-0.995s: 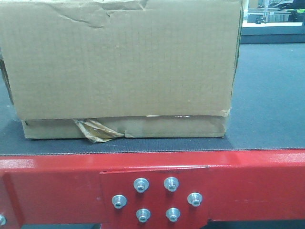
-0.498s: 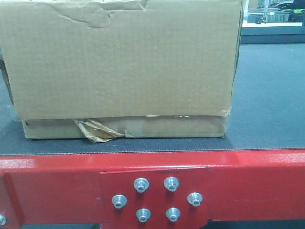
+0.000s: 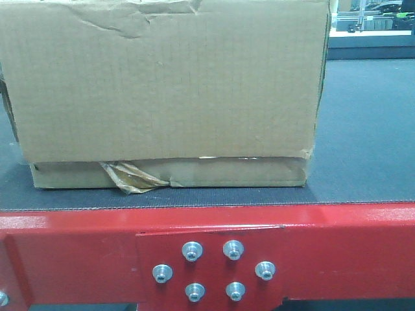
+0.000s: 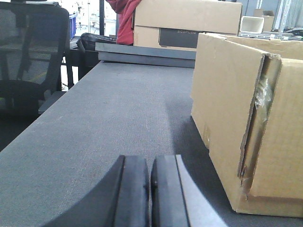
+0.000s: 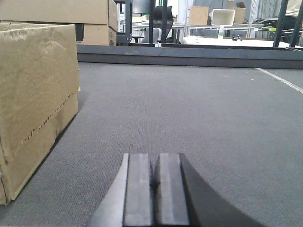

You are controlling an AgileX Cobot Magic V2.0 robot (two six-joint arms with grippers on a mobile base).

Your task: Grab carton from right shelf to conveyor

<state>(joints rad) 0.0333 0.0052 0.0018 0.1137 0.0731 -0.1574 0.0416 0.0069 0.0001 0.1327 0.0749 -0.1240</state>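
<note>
1. Left claw: low over the grey belt surface, fingers pressed together, holding nothing; carton sits just to its right.
2. Right claw: same low pose, fingers pressed together, holding nothing; carton to its left.
3. One carton on the belt, flat, near the red frame.
4. Six bolts in the frame plate.

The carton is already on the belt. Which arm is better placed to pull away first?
Neither has a clear advantage. The left gripper and the right gripper are both shut and empty, low over the belt, each apart from the carton. The left looks slightly closer to it.
</note>
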